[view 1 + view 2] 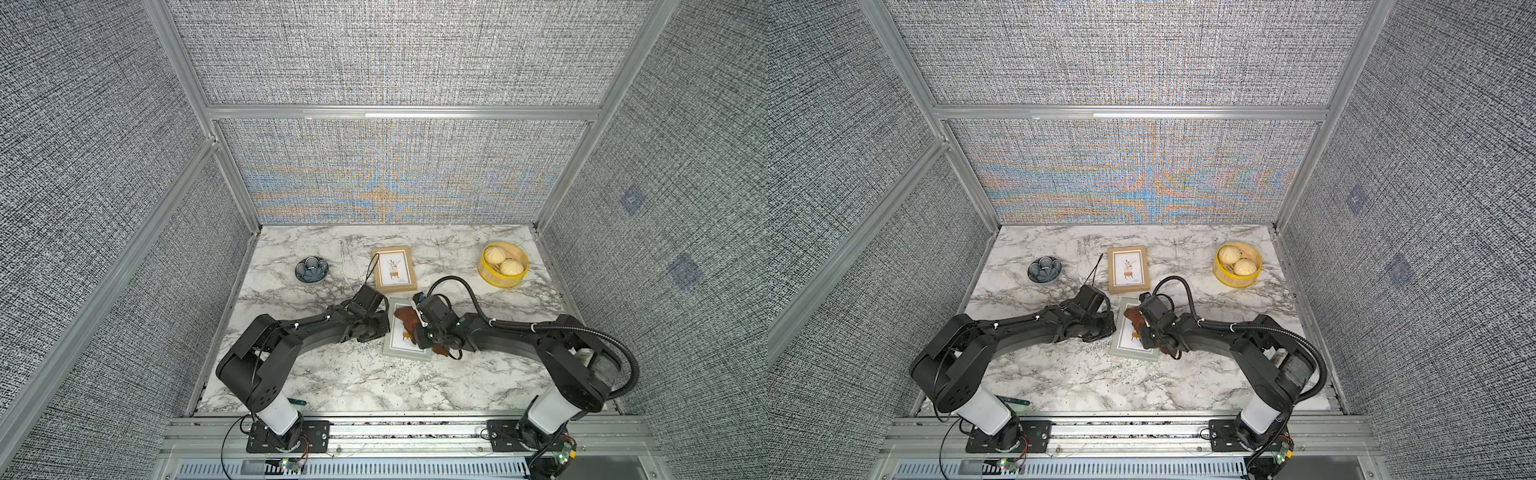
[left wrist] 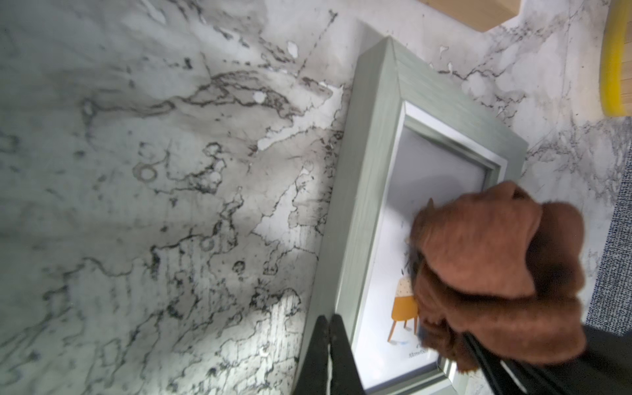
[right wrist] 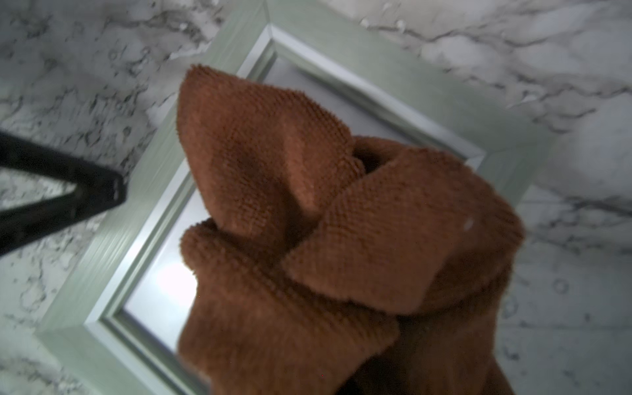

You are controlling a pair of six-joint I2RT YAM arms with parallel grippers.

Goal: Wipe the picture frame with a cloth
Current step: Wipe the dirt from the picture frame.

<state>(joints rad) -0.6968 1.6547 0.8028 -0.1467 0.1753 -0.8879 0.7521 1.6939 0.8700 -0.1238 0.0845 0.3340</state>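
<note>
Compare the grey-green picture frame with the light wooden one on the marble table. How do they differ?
Colour: the grey-green frame is pale and painted; the wooden frame is light tan.
Cover: the cloth, gripped by the right gripper, lies bunched on the grey-green frame's glass; the wooden frame is uncovered.
Place: the grey-green frame lies nearer the arms' bases, the wooden frame farther back.
Both lie flat, face up, holding similar small prints.

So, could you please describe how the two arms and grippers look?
Both arms are matte black with white lowest segments. The left arm has thin black wires; the right arm carries a thick corrugated black hose. The left gripper has slim, tapered black fingers.
</note>
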